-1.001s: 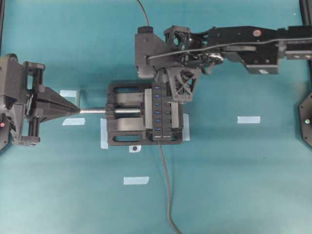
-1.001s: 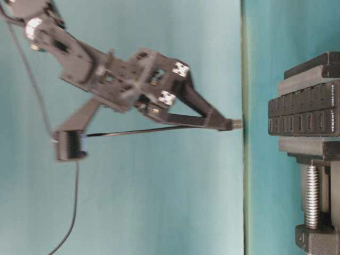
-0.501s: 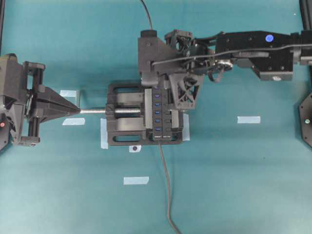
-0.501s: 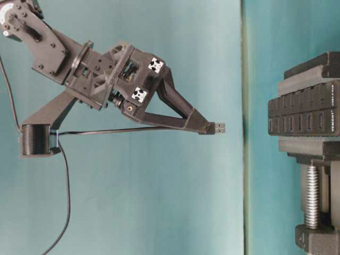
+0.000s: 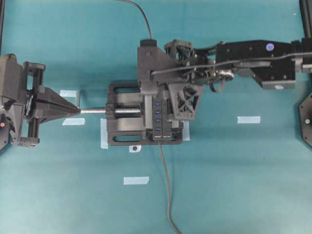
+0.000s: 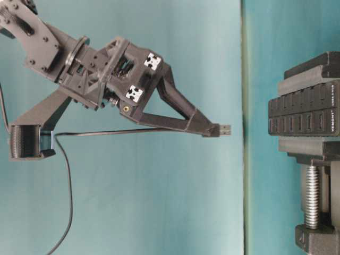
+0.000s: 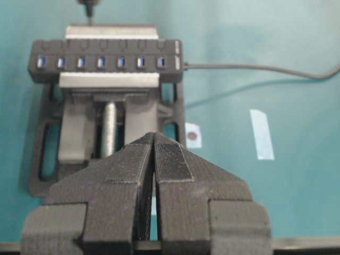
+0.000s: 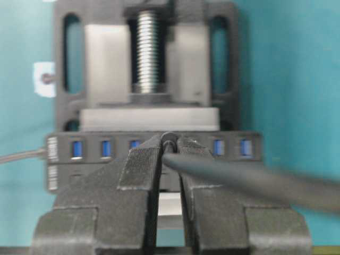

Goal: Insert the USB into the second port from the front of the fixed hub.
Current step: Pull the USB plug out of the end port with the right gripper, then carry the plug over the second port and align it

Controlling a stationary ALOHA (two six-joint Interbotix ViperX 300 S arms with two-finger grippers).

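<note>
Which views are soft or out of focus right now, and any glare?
Right wrist view: the thin black cable running across the front is a blurred streak, and the right claw is soft; the long black hub with blue slots behind is slightly soft. Left wrist view: hub fairly sharp, shut left claw slightly soft. Table-level and overhead views: crisp, even light, no glare.

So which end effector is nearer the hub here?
Right. The right end effector, shut on the USB plug, hangs directly over the hub; the left end effector sits shut off to the side, beyond the vise screw.
</note>
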